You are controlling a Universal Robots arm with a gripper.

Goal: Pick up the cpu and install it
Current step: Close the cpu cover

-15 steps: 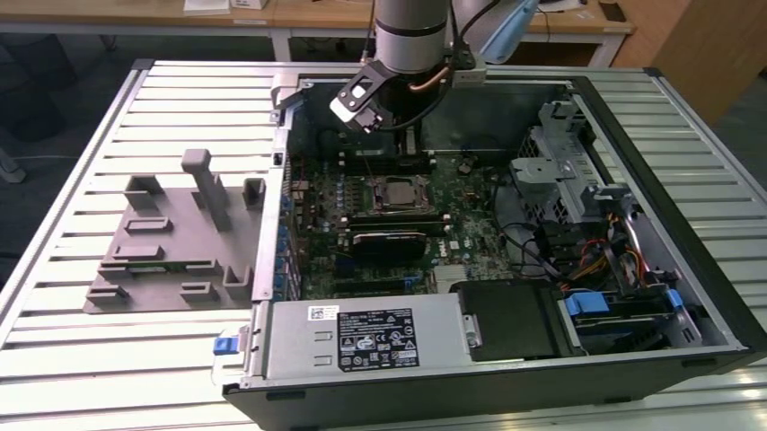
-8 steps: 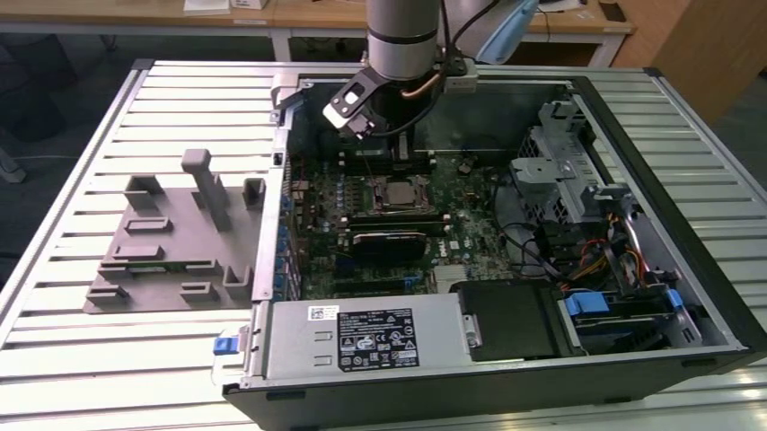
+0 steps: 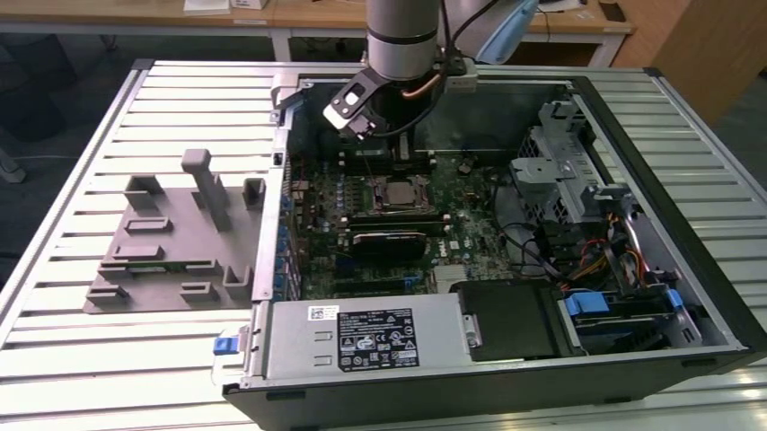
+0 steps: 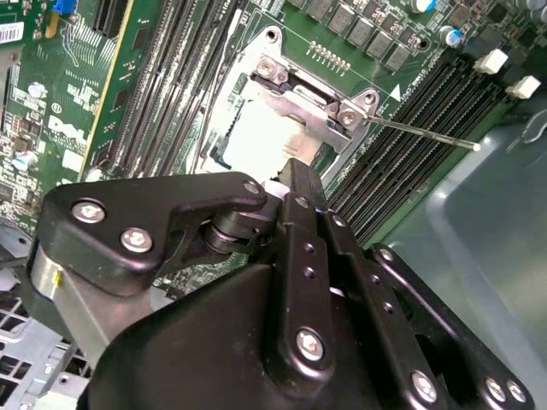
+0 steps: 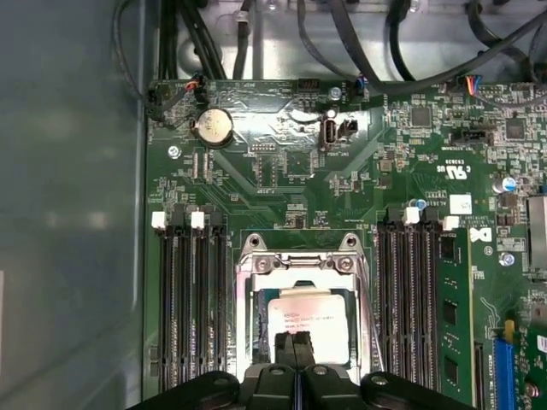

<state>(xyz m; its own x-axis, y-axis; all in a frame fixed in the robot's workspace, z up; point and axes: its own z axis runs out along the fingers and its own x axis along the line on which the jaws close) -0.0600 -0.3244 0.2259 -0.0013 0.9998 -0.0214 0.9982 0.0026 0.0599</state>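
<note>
On the slatted table, inside the open case, the clenched pincer hangs over the socketed cpu.

A black label with white print and symbols is carried on the power supply in the exterior view; its lines are too small to be made out. A white barcode sticker is set just beside it. In the first wrist view, white letter marks are printed on the green motherboard, and faint lines of print are borne on the cpu. In the second wrist view, a white logo mark is printed on the board, with an edge sticker near it.
</note>
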